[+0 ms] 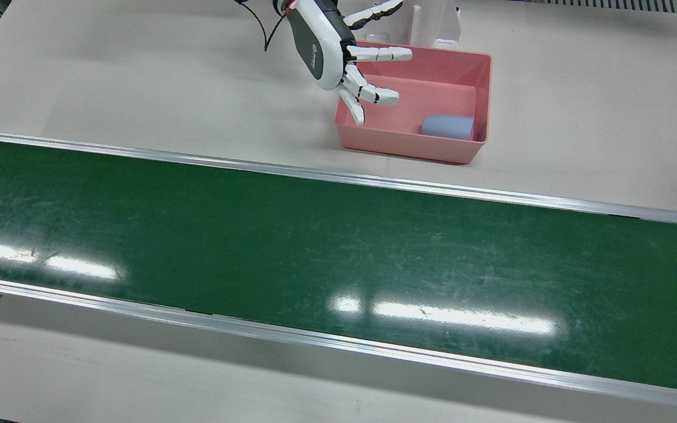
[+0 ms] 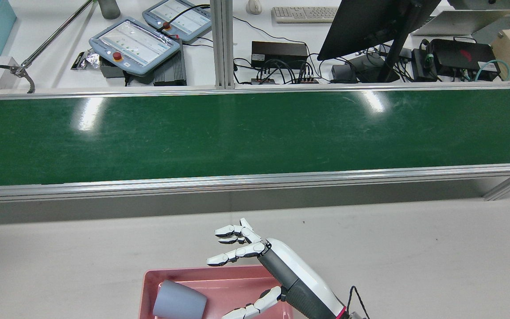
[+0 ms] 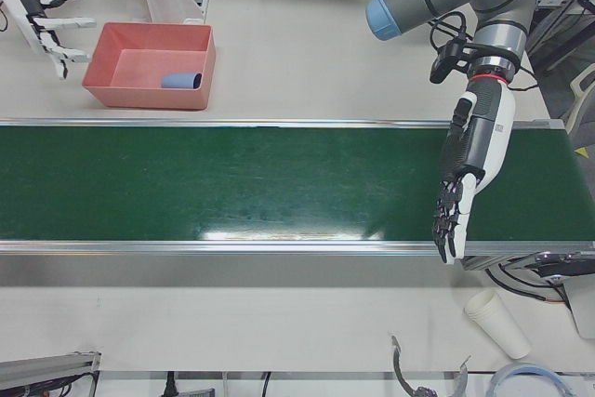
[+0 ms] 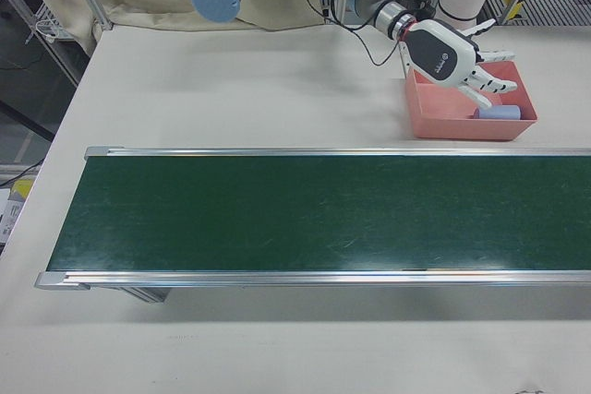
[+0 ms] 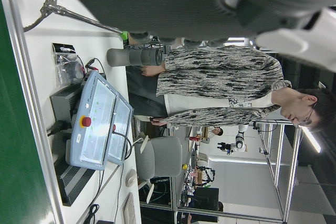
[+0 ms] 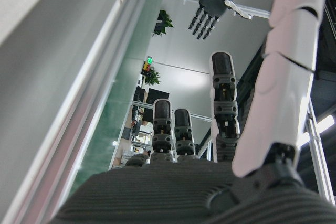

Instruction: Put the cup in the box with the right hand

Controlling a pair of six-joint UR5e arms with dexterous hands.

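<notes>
A blue-grey cup (image 1: 448, 126) lies on its side inside the pink box (image 1: 479, 147), near the box's corner; it also shows in the rear view (image 2: 179, 302), the left-front view (image 3: 181, 81) and the right-front view (image 4: 499, 113). My right hand (image 1: 338, 53) is open and empty, fingers spread, hovering over the box's edge on the side away from the cup; it shows in the rear view (image 2: 277, 270) and the right-front view (image 4: 452, 57). My left hand (image 3: 465, 183) is open and empty, fingers pointing nearly sideways, over the far end of the green belt.
The green conveyor belt (image 1: 338, 252) with metal rails crosses the table in front of the box (image 2: 148, 288). A white pedestal (image 1: 435, 23) stands behind the box. Stacked paper cups (image 3: 497, 323) lie past the belt near my left hand. Teach pendants (image 2: 135, 42) and cables sit beyond the belt.
</notes>
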